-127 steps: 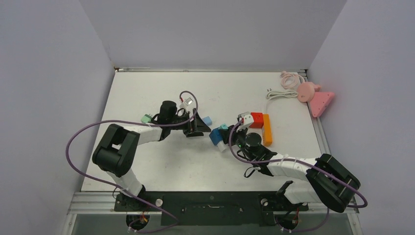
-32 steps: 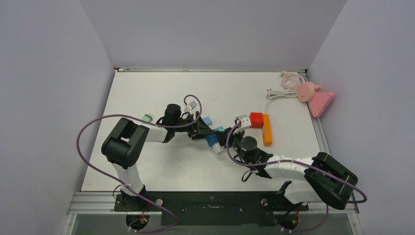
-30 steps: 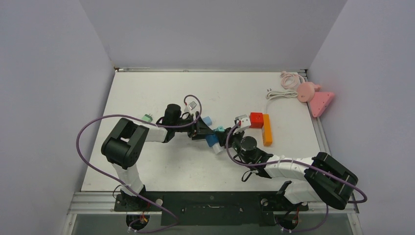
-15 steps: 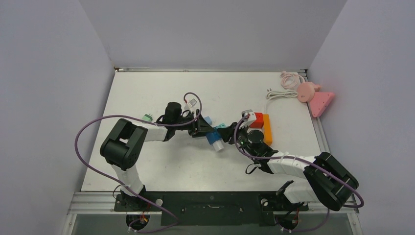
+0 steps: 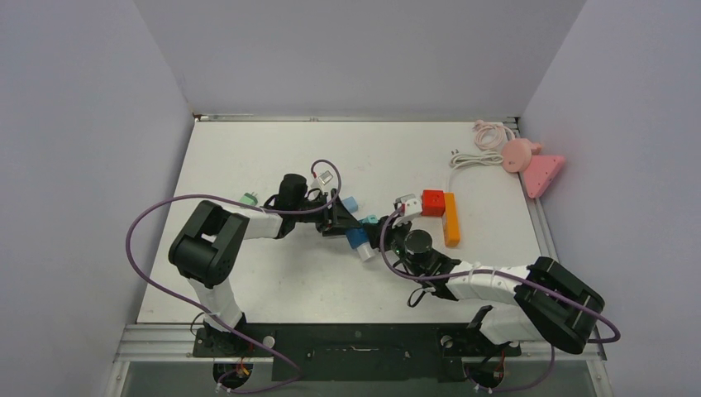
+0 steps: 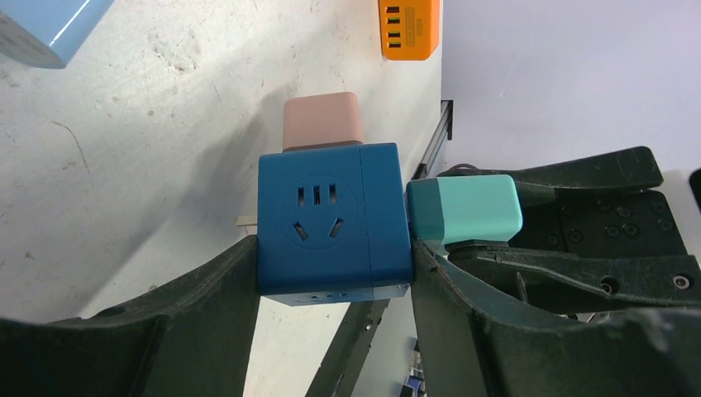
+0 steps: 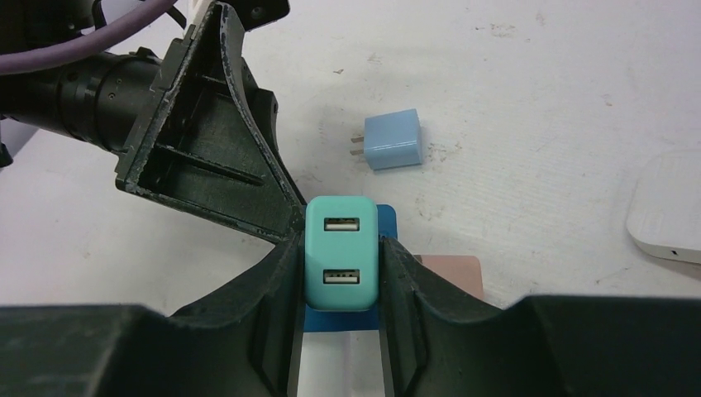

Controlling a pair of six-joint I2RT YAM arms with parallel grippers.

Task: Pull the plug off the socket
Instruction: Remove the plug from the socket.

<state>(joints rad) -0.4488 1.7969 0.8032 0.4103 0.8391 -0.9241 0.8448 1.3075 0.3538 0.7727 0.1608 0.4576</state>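
We find the blue socket cube (image 6: 331,223) near the middle of the table (image 5: 248,149), clamped by the left gripper (image 5: 337,219), whose jaws stand part-way apart and press on two opposite faces of the cube. Whether the cube is lifted clear of the surface we cannot tell. The right gripper (image 7: 340,277) is closed on the teal plug (image 7: 340,252), one finger on each long side, with the plug's two USB ports facing the wrist camera. Changes noted: some four seconds ago the left gripper stood apart from the cube, and by a second ago it had come across and taken its present hold. Half a second ago the right wrist stood further toward the red block (image 5: 433,203) and the orange power strip (image 5: 450,219). It is now back where it was a second ago, and cube and plug have shifted only slightly. In the left wrist view the teal plug lies flush against the cube's side face, with no gap or pin showing. Our assessment: that excursion did not part the two, and the main step is outstanding. Both holds look sound, so what remains appears to be a straight pull along the plug's axis with the left arm bracing. A pink plug (image 6: 322,120) sits in another face of the cube, and a pale-blue plug (image 7: 393,141) lies loose nearby.
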